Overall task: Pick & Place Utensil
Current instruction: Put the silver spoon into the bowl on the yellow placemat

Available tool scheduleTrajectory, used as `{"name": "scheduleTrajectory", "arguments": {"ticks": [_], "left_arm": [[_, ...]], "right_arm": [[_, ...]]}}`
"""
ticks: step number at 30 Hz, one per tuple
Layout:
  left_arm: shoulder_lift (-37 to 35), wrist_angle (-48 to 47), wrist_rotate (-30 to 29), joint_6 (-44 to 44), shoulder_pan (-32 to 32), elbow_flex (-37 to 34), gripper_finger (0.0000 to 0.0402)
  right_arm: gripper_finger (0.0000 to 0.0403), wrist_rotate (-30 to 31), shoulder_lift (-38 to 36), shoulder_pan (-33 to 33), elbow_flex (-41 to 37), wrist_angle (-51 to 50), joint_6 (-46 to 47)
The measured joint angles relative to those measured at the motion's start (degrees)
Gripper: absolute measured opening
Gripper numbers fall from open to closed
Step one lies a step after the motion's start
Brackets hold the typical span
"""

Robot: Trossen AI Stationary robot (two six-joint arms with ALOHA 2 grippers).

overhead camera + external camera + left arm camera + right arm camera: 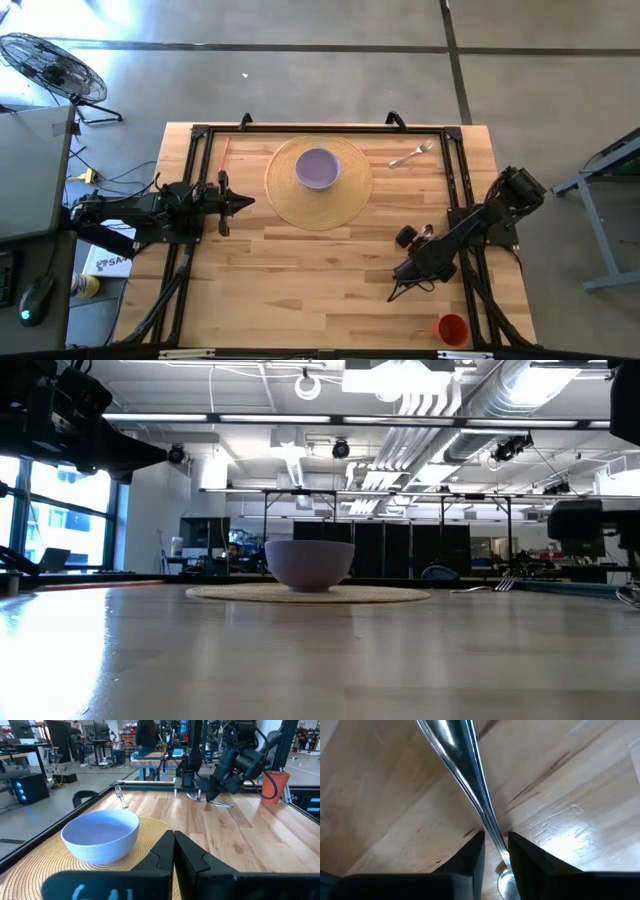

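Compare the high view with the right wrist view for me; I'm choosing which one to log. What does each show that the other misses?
Only the high view shows the purple bowl on the woven mat, the fork, the orange cup and the waiting left tool. Only the right wrist view shows the right tool with its fingers part open on either side of the spoon handle, just above the wooden table. Both show spoon, right tool and table.
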Motion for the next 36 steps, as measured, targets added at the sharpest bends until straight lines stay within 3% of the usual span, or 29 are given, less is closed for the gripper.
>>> {"name": "scheduleTrajectory", "arguments": {"ticks": [11, 23, 29, 36], "left_arm": [[0.0, 0.01, 0.0, 0.0, 0.0, -0.01, 0.0001], [0.0, 0.0, 0.0, 0.0, 0.0, 0.0, 0.0001], [0.0, 0.0, 0.0, 0.0, -0.02, 0.0, 0.0001], [0.0, 0.01, 0.0, 0.0, -0.01, -0.01, 0.0001]], "right_arm": [[0.0014, 1.3, 0.05, -0.11, -0.1, 1.05, -3.6], [0.0018, 4.52, 0.38, -0.5, 5.98, 8.29, -1.05], [0.0013, 5.08, 0.38, -3.33, 10.92, 12.94, 3.78], [0.0019, 10.09, 0.31, -8.04, 17.68, 20.7, 5.88]]}}
